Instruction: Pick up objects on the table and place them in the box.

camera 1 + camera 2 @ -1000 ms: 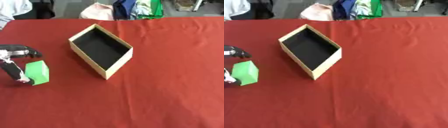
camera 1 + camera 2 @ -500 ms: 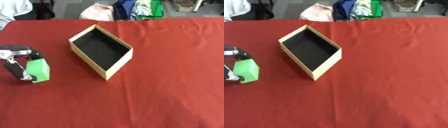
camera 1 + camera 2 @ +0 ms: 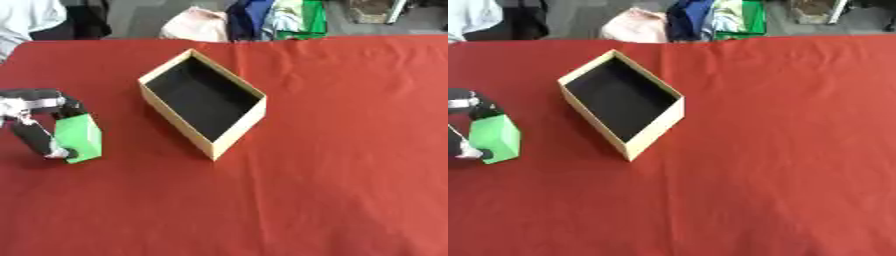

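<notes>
A green block (image 3: pixel 79 139) is at the left of the red table, held in my left hand (image 3: pixel 35 112), whose fingers and thumb curl round it from the left. A shadow lies under the block, which looks slightly raised. To its right stands an open tan cardboard box (image 3: pixel 203 103) with a black, empty inside, set at a diagonal. My right hand shows in neither view.
The red cloth-covered table (image 3: pixel 332 165) stretches wide to the right and front of the box. Beyond the far edge lie bundles of cloth and bags (image 3: pixel 262 17). A person's white sleeve (image 3: pixel 26 17) shows at the far left corner.
My left hand has barely moved, with the green block in it. The box has not moved.
</notes>
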Robot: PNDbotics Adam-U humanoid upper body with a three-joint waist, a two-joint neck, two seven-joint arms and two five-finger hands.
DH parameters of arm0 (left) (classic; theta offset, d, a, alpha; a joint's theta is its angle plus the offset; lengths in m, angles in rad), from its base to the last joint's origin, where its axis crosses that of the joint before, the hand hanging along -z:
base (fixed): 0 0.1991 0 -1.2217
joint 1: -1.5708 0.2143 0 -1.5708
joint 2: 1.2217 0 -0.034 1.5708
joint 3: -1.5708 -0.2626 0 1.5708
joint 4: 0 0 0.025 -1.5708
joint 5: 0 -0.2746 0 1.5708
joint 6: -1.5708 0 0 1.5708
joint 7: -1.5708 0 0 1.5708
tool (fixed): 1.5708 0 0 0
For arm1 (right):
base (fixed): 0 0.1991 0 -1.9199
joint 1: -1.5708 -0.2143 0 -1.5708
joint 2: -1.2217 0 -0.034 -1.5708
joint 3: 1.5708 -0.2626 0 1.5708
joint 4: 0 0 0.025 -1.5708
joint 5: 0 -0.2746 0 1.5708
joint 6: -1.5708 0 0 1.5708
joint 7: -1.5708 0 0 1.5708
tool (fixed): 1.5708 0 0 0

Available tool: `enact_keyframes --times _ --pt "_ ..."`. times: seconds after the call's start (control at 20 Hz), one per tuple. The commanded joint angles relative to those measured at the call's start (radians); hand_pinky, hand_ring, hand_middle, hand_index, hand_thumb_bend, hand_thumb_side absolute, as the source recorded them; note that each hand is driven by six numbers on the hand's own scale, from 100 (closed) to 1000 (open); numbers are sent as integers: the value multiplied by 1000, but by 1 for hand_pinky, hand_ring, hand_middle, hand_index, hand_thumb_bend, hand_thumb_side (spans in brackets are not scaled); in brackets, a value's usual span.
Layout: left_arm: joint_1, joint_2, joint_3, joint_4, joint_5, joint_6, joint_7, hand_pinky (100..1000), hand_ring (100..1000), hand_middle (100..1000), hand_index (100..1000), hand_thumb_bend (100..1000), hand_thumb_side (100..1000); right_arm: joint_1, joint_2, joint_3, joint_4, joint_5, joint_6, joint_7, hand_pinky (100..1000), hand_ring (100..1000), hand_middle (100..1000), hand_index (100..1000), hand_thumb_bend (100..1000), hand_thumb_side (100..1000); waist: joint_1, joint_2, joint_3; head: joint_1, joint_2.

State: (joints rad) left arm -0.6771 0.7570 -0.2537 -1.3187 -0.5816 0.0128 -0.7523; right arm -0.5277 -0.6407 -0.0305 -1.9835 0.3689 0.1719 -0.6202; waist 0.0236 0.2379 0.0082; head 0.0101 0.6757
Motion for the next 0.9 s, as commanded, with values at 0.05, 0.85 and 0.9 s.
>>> enact_keyframes --times 0.05,0.85,0.9 --pt "-15 40 19 -26 -5 3 20 789 738 637 778 386 100 -11 -21 -8 -16 -2 0 1 797 757 765 765 100 118 10 -6 2 3 -5" --pt "-230 -27 63 -49 17 -38 79 785 722 627 765 277 100 -22 -25 -2 -16 -3 -5 7 797 757 765 766 100 117 19 -6 -1 15 -5" --pt "-244 -38 63 -43 13 -42 81 784 721 626 764 274 100 -23 -25 -2 -16 -3 -6 8 797 757 765 766 100 117 20 -5 -2 15 -5"
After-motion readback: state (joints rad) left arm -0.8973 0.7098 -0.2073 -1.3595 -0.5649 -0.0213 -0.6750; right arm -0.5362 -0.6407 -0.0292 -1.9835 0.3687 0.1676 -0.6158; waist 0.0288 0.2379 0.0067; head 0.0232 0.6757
